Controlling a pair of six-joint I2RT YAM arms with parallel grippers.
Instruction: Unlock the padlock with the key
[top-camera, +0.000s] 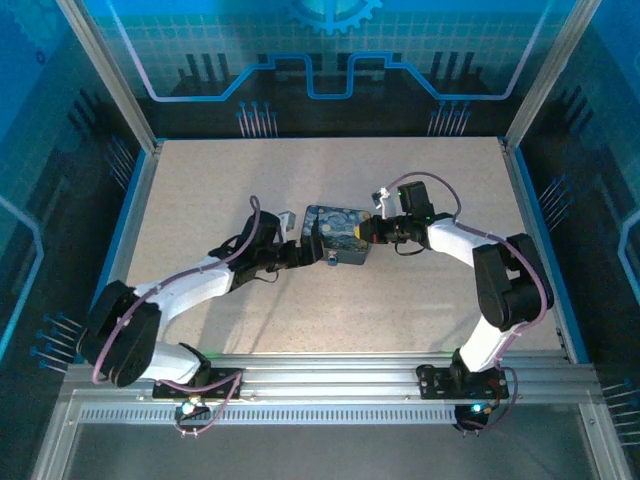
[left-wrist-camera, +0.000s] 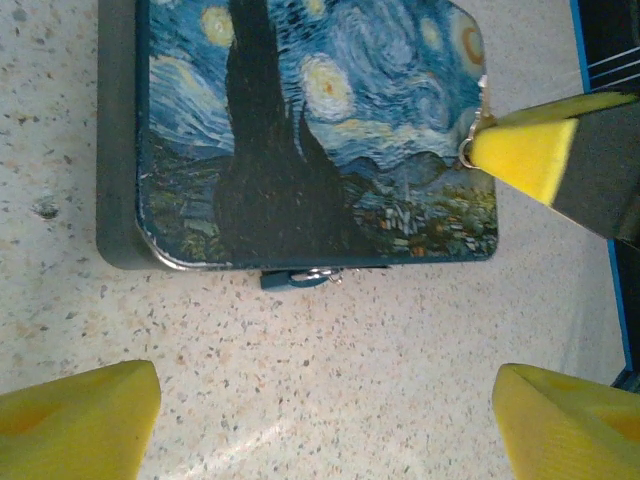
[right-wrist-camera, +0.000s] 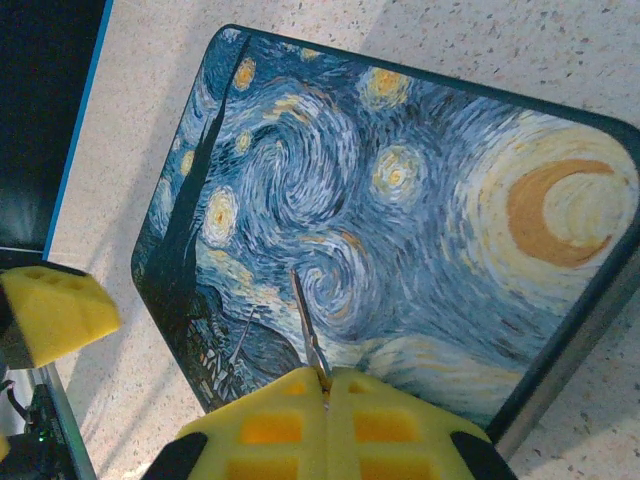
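1. L jaws: released, spread wide, low over worktop (left-wrist-camera: 330, 340), facing tin (left-wrist-camera: 300, 130).
2. Padlock (left-wrist-camera: 298, 277): small, against middle of tin's edge nearest L jaws, apart from them.
3. R jaws: clenched on key (right-wrist-camera: 305, 320); thin blade pokes out above tin's painted lid.
4. Tin sits mid-worktop, btwn both arms.

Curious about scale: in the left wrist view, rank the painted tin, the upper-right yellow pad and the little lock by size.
1. Painted tin.
2. Right claw's yellow pad, possibly enlarged by nearness.
3. Padlock, clearly smallest.
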